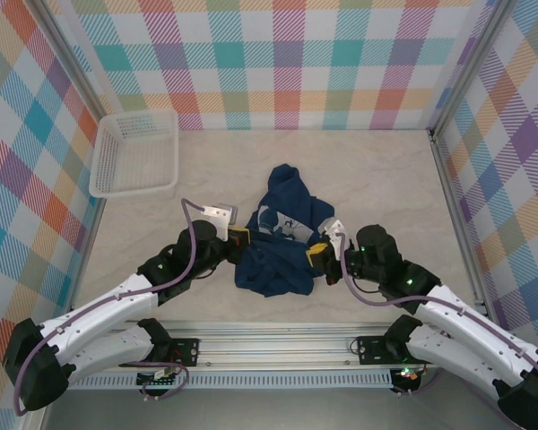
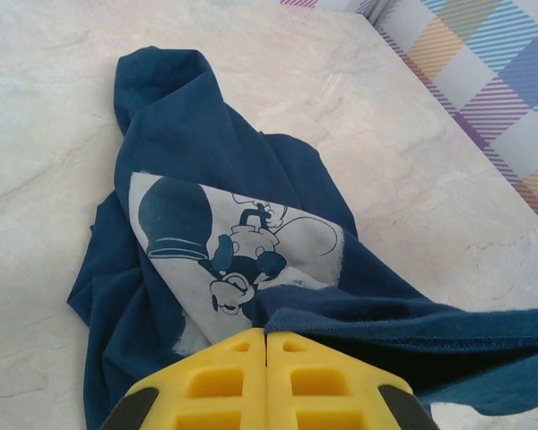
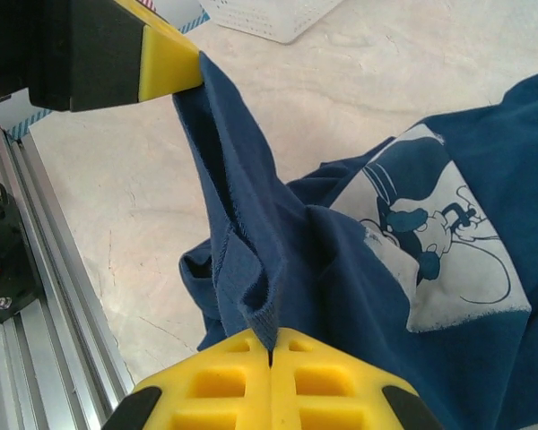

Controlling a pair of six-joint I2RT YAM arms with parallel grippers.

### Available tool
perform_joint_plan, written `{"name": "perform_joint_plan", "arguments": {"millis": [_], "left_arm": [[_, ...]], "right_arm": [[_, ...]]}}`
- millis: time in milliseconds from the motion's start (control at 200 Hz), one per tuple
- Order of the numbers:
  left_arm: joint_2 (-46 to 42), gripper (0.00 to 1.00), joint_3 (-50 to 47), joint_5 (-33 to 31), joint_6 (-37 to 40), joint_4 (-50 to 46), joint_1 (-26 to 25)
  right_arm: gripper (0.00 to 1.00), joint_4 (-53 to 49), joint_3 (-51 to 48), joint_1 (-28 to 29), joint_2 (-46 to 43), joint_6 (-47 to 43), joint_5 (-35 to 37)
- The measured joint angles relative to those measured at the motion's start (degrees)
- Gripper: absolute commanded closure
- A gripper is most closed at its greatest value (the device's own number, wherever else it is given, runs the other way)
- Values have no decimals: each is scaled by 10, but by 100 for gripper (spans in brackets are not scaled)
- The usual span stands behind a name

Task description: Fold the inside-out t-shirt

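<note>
The inside-out t-shirt (image 1: 269,269) is found crumpled at the middle of the surface (image 1: 368,170), between the two arms. Its long axis is set near-to-far, with the narrower bunched end pointed at the far wall and the wider mass lying toward the near edge. The pale print panel (image 2: 251,233) is turned upward. The jaws of the left gripper (image 1: 241,236) are pressed together on the shirt's left edge. The jaws of the right gripper (image 1: 317,252) are pinched on a raised fold at its right edge.
</note>
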Motion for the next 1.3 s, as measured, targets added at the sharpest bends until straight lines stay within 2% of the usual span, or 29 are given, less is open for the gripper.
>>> {"name": "perform_joint_plan", "arguments": {"millis": [160,435,695,780,1050,1195,1300], "left_arm": [[43,100,26,44,2,-3,2],[121,100,57,124,1,1,2],[134,100,59,169,10,12,2],[134,94,58,171,18,13,2],[131,67,58,169,32,-1,2],[122,60,61,169,27,-8,3],[121,58,74,168,11,-31,9]], "right_arm": [[100,-7,17,-12,37,14,29],[100,-38,66,-82,75,39,68],[100,-38,53,-90,61,35,21],[100,-33,45,-90,61,30,-8],[100,-16,9,-89,58,25,-71],[100,-5,-7,-74,57,25,-100],[100,2,-12,-42,64,25,-115]]}}
